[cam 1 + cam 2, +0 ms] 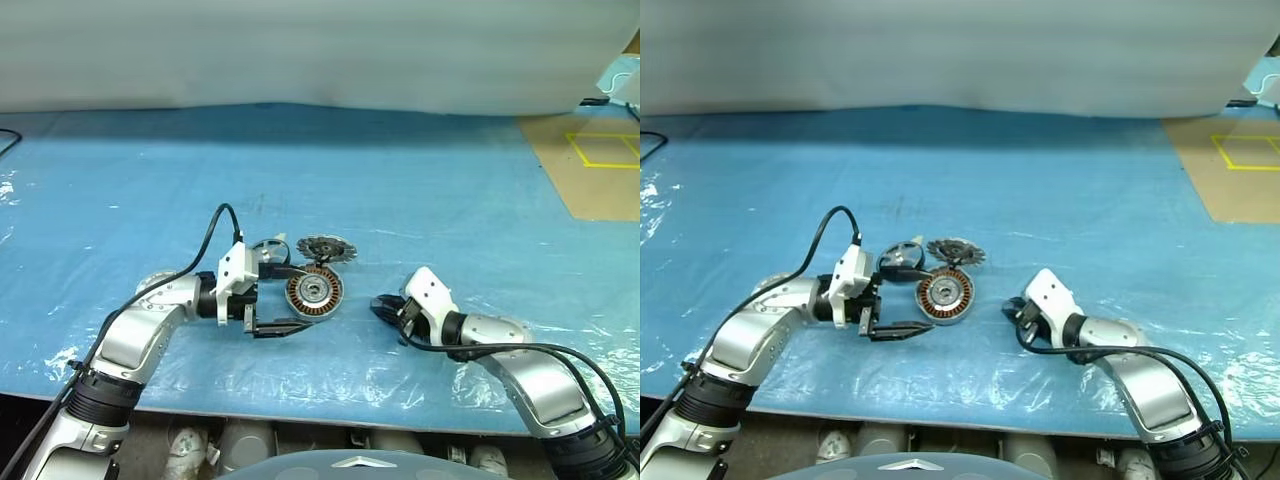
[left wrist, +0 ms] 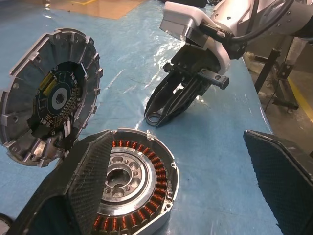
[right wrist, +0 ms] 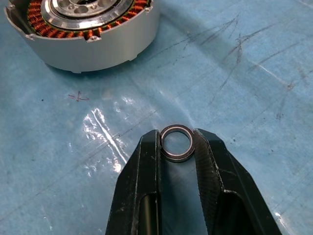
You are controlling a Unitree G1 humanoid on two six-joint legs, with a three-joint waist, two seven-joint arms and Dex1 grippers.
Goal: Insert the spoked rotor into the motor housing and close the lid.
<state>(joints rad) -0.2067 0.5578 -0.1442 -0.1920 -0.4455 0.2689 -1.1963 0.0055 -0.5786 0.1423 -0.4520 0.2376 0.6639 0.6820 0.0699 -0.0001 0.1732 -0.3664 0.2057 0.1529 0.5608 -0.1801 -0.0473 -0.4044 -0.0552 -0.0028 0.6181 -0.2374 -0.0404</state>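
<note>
The motor housing [image 1: 314, 292], silver with copper windings, lies flat on the blue sheet. My left gripper [image 1: 292, 298] stands open around its left side, one finger [image 2: 93, 176] overlapping it. The toothed lid [image 1: 326, 248] leans tilted just behind the housing, its dark inner face showing. The spoked rotor [image 1: 902, 255] lies beside the lid, partly hidden by my left hand. To the housing's right, my right gripper [image 1: 383, 304] is shut on a tiny black ring [image 3: 176, 158], low over the sheet.
The blue plastic sheet [image 1: 450, 200] covers the table, crinkled near the front edge. A brown board with yellow tape [image 1: 590, 165] lies at the back right. A grey wall [image 1: 300, 50] runs behind. Black cables trail from both wrists.
</note>
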